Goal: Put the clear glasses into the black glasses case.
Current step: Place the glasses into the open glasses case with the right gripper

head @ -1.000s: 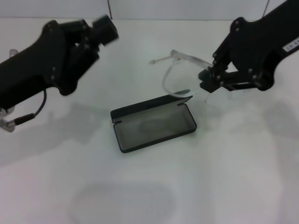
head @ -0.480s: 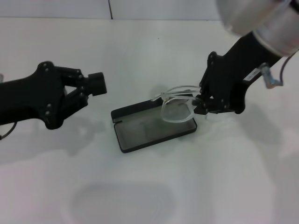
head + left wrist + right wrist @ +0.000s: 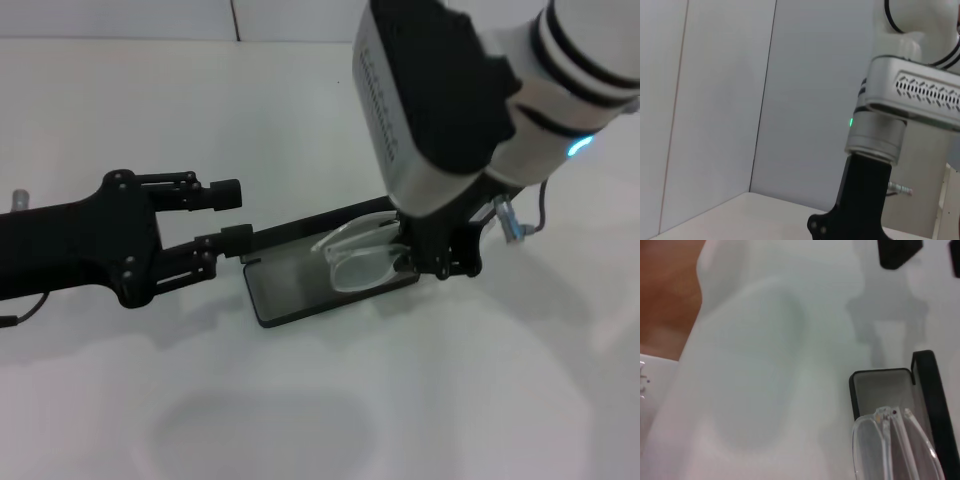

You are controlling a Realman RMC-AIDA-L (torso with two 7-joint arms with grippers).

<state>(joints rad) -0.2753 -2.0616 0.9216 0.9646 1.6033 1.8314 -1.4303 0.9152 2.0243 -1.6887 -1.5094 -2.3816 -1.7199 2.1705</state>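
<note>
The black glasses case [image 3: 292, 294] lies open mid-table with its lid [image 3: 300, 228] standing up along the far side. My right gripper [image 3: 437, 262] is shut on the clear glasses [image 3: 362, 256] and holds them folded just above the case's right half. In the right wrist view the clear glasses [image 3: 896, 446] hang over the grey lining of the black glasses case [image 3: 875, 389]. On the left, my left gripper [image 3: 232, 213] is open, and its lower fingertip [image 3: 240, 234] reaches the left end of the lid. Whether it touches the lid I cannot tell.
The white table [image 3: 300, 420] has a faint oval mark near its front edge. A white wall runs along the back. The left wrist view holds only the wall, a strip of the table top and the right arm's [image 3: 880, 140] silver and black links.
My right arm swung in over the table and brought the glasses down and left, from above the lid to just over the case. My left gripper moved right and down to the lid's left end.
</note>
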